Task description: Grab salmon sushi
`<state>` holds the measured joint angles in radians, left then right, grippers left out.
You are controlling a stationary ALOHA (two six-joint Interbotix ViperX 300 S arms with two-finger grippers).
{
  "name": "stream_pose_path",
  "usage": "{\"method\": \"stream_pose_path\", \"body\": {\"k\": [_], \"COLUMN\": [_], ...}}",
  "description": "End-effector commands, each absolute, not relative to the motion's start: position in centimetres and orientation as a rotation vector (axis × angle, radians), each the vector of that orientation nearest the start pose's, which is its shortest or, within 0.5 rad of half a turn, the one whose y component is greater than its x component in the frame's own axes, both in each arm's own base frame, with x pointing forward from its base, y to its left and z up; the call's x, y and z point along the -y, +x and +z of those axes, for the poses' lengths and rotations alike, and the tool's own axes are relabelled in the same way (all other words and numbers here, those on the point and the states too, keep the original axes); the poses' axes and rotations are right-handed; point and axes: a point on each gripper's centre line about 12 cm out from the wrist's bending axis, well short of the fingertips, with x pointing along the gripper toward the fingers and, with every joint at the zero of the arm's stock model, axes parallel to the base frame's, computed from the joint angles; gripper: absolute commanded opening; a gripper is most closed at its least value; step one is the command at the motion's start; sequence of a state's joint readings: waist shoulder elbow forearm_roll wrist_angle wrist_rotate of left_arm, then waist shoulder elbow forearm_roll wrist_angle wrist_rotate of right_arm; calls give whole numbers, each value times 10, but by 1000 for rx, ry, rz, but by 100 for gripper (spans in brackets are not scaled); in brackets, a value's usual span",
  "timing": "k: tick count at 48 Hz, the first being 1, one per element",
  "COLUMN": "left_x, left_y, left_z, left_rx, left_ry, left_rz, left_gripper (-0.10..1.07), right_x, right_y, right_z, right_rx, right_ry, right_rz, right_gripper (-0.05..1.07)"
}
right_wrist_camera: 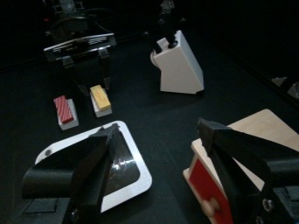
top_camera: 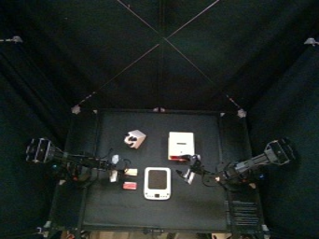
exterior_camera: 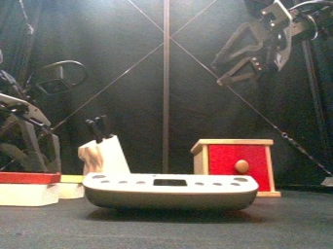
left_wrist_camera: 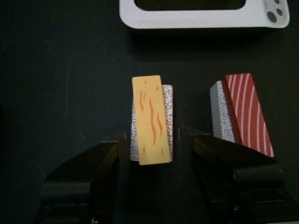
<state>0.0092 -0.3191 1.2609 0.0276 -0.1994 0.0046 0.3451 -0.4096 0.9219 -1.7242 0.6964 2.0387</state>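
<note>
Top view: the salmon sushi (top_camera: 115, 173) is a small speck on the worktop (top_camera: 149, 126), hard to make out. Left wrist view: its long axis runs straight away from the released left end effector (left_wrist_camera: 156, 147), near end between the jaws. Right wrist view: the right end effector (right_wrist_camera: 158, 144) gapes empty.

Right gripper (right_wrist_camera: 158, 166) jaws apart, above table (right_wrist_camera: 222, 52). White scale (right_wrist_camera: 111, 179) and red-fronted wooden box (right_wrist_camera: 251, 149) below. Striped red sushi (right_wrist_camera: 65, 111) beside orange-topped sushi (right_wrist_camera: 101, 99). White knife block (right_wrist_camera: 177, 63) behind. Left gripper (right_wrist_camera: 79, 52) near sushi
</note>
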Motion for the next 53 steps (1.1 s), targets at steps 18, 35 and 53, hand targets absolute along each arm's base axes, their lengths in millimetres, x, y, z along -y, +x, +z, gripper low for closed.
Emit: {"method": "stream_pose_path", "body": {"k": [18, 35, 53], "left_x": [8, 48, 82], "left_y": [232, 251, 280], "left_z": [149, 161, 139], "left_rx": [-570, -680, -908], "left_ry": [-24, -79, -73], "left_rz": [-17, -129, -194], "left_gripper": [87, 86, 86], "right_x": [-23, -23, -23], "right_y": [289, 289, 286], "right_z": [249, 249, 248], "right_rx": [-281, -281, -286], "right_ry": [102, 102, 114], "right_rz": [-390, -390, -394], "right_gripper": [101, 101, 101]}}
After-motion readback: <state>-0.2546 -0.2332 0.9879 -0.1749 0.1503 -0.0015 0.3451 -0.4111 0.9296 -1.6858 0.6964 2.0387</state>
